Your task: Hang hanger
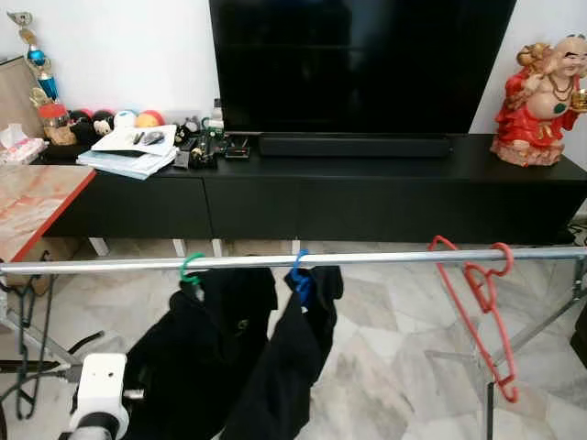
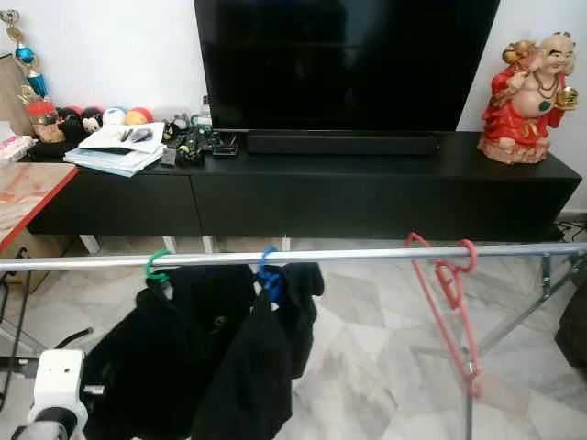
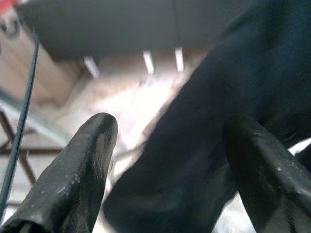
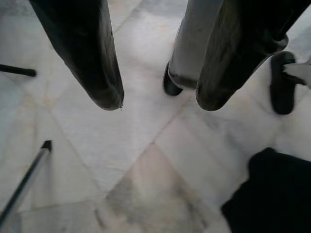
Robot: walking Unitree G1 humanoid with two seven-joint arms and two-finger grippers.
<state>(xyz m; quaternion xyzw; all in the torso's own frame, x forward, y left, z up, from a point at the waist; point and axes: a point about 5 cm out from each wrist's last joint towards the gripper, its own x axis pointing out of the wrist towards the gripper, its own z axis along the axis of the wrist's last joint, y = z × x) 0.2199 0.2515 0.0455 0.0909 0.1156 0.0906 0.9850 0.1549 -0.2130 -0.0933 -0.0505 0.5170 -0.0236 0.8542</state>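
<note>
A silver clothes rail (image 1: 385, 258) crosses the view in front of me. An empty red hanger (image 1: 481, 302) hangs on it at the right, tilted. Left of the middle, black garments (image 1: 229, 357) hang from a green hanger hook (image 1: 190, 268) and a blue hanger hook (image 1: 299, 265). My left arm's white wrist (image 1: 99, 390) is low at the left, beside the garments. In the left wrist view my left gripper (image 3: 170, 160) is open with black cloth (image 3: 233, 97) just beyond its fingers. My right gripper (image 4: 158, 104) is open, pointing down at the floor.
Behind the rail stands a long black TV cabinet (image 1: 367, 197) with a television (image 1: 358, 64), a red statue (image 1: 541, 92) and papers (image 1: 128, 151). A reddish table (image 1: 32, 206) is at the left. The marble floor (image 4: 146, 170) lies below, with the rack's legs (image 1: 541, 321) at the right.
</note>
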